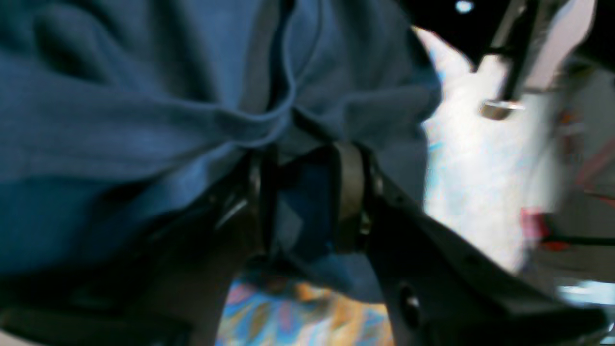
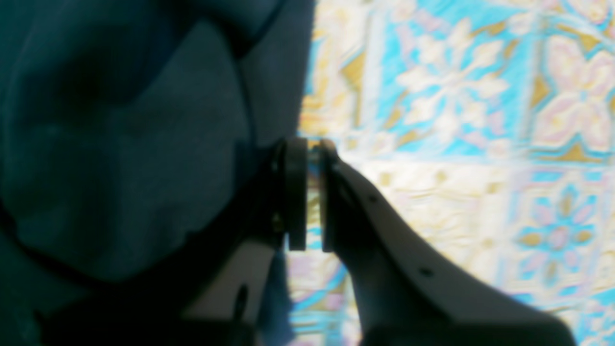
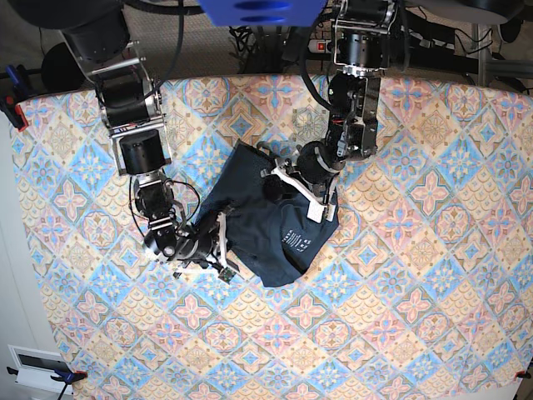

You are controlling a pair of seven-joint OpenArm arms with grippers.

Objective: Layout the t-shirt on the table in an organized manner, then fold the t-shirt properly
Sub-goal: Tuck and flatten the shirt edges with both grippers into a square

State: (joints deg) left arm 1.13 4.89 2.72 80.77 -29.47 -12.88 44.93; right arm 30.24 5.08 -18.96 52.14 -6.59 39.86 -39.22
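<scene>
Left gripper [image 1: 307, 202] has its jaws part open, with cloth seen beyond the gap. Right gripper [image 2: 312, 192] has jaws nearly together, a thin gap showing.
</scene>
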